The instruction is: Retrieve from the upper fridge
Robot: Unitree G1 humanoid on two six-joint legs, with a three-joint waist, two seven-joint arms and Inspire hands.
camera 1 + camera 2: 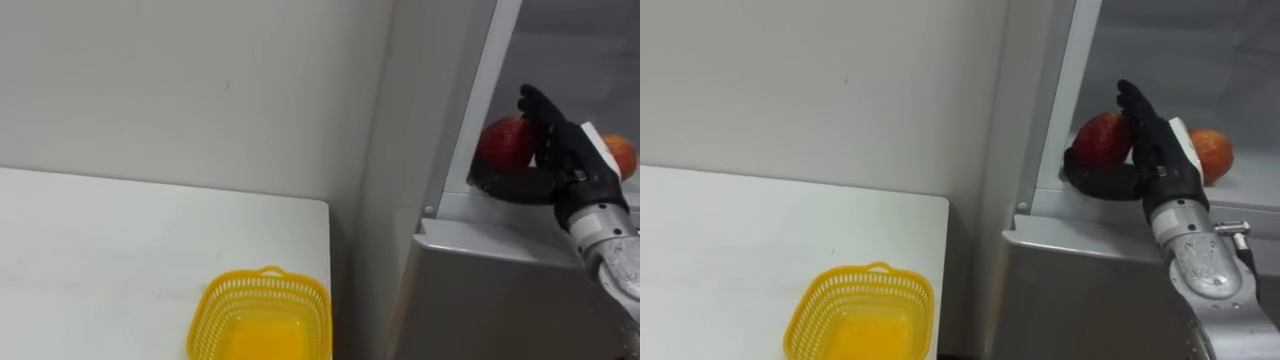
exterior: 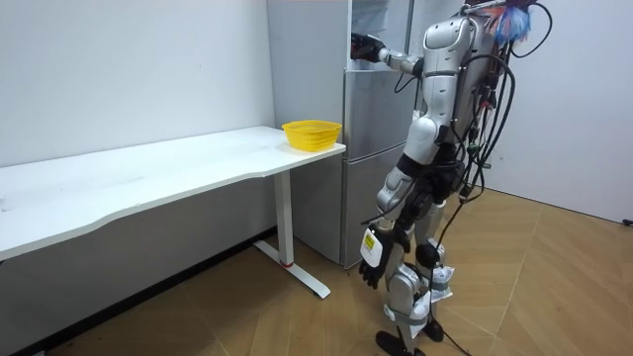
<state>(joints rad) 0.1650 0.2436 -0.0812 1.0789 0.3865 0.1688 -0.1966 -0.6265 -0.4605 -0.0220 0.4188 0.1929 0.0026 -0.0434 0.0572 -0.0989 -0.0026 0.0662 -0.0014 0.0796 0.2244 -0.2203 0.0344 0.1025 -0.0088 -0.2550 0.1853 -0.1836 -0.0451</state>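
Right hand (image 1: 568, 165) in upper fridge (image 1: 460, 270), fingers behind front apple (image 1: 503, 142), thumb hooked under: cupping grip, apparently to draw it out; second apple (image 1: 623, 155) just beyond; yellow basket (image 1: 262, 318) on table (image 1: 120, 250), likely drop spot; left hand (image 2: 371, 269) idle by thigh

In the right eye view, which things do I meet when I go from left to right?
white table → yellow plastic mesh basket → round red apple → red-orange apple
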